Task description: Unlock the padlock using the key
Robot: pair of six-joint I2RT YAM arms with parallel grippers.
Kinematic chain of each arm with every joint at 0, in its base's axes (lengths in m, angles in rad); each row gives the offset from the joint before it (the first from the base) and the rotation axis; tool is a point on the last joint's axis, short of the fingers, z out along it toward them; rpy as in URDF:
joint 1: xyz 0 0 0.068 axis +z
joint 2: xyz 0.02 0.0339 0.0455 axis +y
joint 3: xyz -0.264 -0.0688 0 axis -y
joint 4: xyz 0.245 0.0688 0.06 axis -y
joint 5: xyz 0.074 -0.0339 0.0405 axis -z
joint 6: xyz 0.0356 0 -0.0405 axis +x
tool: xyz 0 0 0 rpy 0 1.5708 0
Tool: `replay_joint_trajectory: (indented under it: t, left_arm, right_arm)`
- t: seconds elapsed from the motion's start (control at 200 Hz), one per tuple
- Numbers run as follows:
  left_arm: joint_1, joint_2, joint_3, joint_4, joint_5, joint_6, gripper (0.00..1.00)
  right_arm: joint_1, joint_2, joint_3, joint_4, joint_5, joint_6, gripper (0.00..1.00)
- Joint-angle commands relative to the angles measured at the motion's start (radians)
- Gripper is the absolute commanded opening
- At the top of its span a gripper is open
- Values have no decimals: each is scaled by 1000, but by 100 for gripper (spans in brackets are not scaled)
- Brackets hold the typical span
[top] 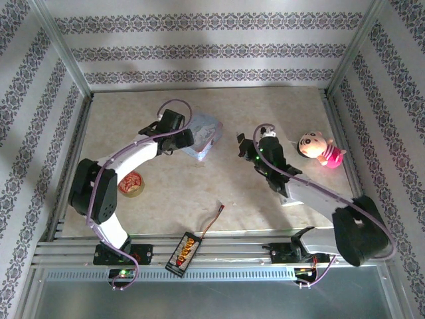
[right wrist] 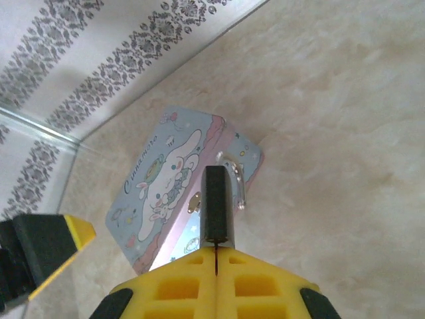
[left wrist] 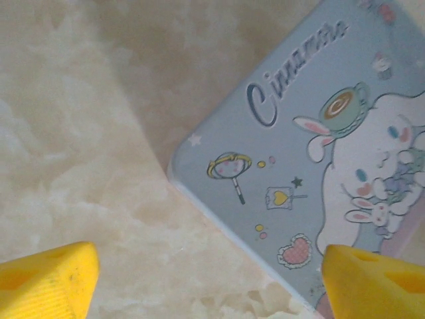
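Holding the key (right wrist: pixel 217 199) just short of the padlock (right wrist: pixel 242 194) on a Cinnamoroll tin (right wrist: pixel 169 176).
The table (top: pixel 199 199) is carrying the tin in its far half, midway between left and right edges, lid sitting closed, contents can't tell. Over the tin's corner the left gripper (left wrist: pixel 212 282) is hovering, fingers spread, gripping nothing; it should be bracing the tin first. Pressed together, the right gripper (right wrist: pixel 217 256) is pinching a dark oblong, likely the key. The padlock is hanging at the tin's front latch, mostly hidden; the key needs squaring to the keyhole.
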Motion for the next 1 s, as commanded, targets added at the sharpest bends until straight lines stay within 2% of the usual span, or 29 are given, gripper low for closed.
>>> replay_joint_trajectory:
  t: [0.0,0.025,0.23,0.565,0.795,0.994]
  left_arm:
    - [25,-45,-9,-23,26,-15,97]
    - [27,-50,-8,-23,32,-21,100]
    - [34,-72,-30,3,82,-60,99]
    - [42,-86,-74,25,110,-91,99]
    - [48,-99,-91,32,113,-94,99]
    - [49,-96,-104,39,121,-102,99]
  right_arm:
    - [-56,-49,69,-371,-87,-166,0]
    - [-66,-55,77,-399,-99,-177,0]
    - [-147,-27,92,-428,-253,-168,0]
    - [-168,145,142,-310,-339,-144,0]
    - [-196,266,157,-203,-332,-94,0]
    - [-205,296,108,-169,-170,-27,0]
